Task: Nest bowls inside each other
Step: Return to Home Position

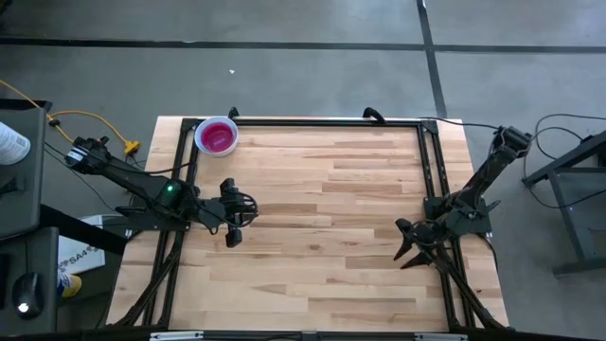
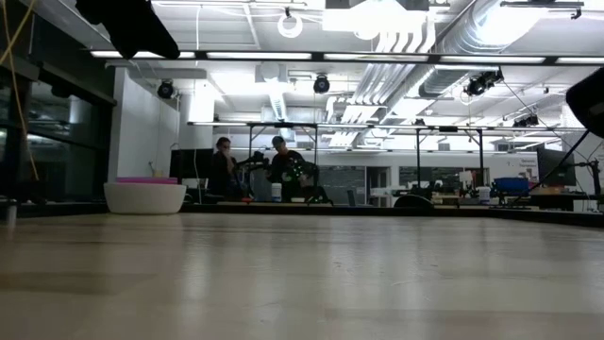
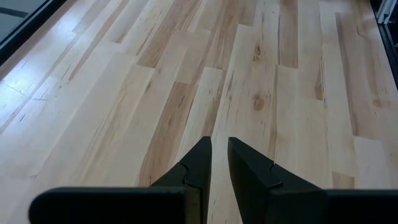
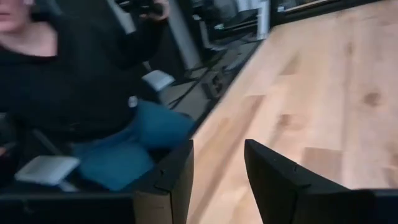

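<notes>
From above I am seeing the stack of round plastic bowls (image 1: 216, 136), magenta innermost, sitting at the wooden table's (image 1: 331, 208) far left corner. The left gripper (image 1: 233, 230) is hovering empty, well apart from it, its fingers (image 3: 198, 163) showing only a narrow gap in the left wrist view. The right gripper (image 1: 409, 248) is moving at the table's right edge, and its own wrist view is showing it partly open and empty.

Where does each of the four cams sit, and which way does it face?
High: overhead, straight down on the table; both arms, left gripper, right gripper.
Low: table height, level across to the room; stacked bowls, arm parts at top corners.
Left wrist: down at bare planks past narrowly parted fingers.
Right wrist: past open fingers over the table edge at a seated person.
Shared: high and low both show the bowls.
</notes>
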`<action>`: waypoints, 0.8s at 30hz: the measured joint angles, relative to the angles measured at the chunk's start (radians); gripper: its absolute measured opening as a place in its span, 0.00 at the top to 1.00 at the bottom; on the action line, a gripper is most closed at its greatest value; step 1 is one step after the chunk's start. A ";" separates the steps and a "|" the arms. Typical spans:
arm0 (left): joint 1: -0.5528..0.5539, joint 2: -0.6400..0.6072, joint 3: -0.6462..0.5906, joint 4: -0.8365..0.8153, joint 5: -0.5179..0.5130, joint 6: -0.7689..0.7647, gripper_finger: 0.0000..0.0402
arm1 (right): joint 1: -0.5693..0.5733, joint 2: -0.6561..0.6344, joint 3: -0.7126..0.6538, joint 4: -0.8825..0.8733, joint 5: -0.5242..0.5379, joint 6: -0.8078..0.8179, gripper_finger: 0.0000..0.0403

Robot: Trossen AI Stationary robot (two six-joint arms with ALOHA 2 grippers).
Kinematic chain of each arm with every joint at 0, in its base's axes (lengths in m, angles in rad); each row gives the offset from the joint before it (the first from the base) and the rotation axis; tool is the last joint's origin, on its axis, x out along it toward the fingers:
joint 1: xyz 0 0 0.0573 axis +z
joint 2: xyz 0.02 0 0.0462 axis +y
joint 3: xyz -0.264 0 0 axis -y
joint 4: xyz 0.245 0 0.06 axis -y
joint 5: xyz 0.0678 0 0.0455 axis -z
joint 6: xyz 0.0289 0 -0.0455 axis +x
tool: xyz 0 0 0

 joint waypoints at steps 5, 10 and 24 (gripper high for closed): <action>0.000 0.000 0.000 0.005 0.000 0.000 0.87 | 0.000 -0.028 -0.001 -0.045 -0.078 -0.001 0.66; 0.000 0.000 0.000 0.018 -0.002 0.000 0.87 | 0.000 -0.057 -0.001 -0.124 -0.073 -0.001 0.66; 0.000 0.000 0.000 0.039 -0.006 -0.002 0.87 | 0.000 -0.242 -0.002 -0.287 -0.164 -0.070 0.66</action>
